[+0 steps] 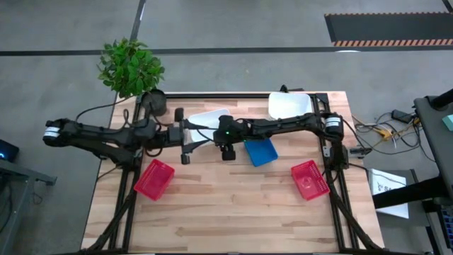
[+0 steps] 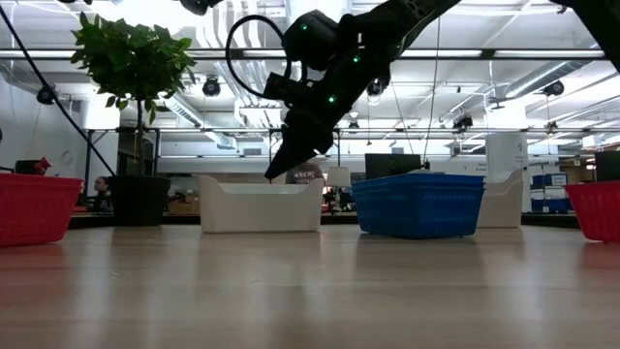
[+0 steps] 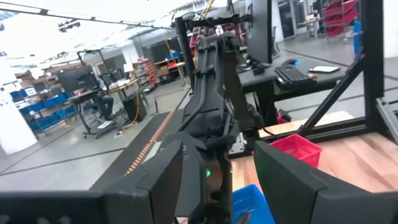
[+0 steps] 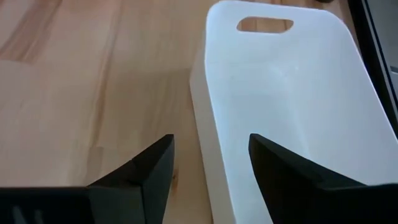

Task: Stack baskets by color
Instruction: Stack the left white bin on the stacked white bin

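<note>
A white basket [image 1: 209, 119] rests on its base at the table's far middle. My right gripper [image 4: 208, 149] is open and slants down over it, one finger outside the long wall [image 4: 200, 118] and one over the inside. In the low view its fingertips [image 2: 276, 173] hang just above the rim; I see no touch. My left gripper [image 3: 217, 180] is open and held level above the table, left of the white basket, with nothing in it. A blue basket [image 1: 260, 151], two red baskets [image 1: 154, 178] [image 1: 309, 179] and a second white basket [image 1: 289, 105] also rest on the table.
A dark pot with a green plant [image 1: 154, 101] stands at the far left corner. Both arms meet over the table's middle. Bare wood lies along the near edge [image 1: 226, 227], between and in front of the red baskets.
</note>
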Controlling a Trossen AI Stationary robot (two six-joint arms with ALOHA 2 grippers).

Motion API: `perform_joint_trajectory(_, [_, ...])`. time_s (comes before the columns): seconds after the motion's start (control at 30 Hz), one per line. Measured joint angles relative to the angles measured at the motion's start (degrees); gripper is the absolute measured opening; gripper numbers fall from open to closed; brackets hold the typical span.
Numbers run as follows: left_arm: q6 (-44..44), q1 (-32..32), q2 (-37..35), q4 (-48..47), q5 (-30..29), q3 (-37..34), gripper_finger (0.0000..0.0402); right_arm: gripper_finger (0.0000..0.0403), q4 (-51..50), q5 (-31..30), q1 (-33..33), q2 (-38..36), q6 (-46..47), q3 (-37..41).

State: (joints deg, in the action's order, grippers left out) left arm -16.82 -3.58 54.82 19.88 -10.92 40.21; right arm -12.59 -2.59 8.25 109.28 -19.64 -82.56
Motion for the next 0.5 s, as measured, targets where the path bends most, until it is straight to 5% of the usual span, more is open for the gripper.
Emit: perform_joint_trajectory(0.5, [1.5, -0.7, -10.2, 0.6, 0.0, -5.8, 0.0182, 0.0181, 4.5, 0.0, 1.3, 7.1, -0.3, -0.3])
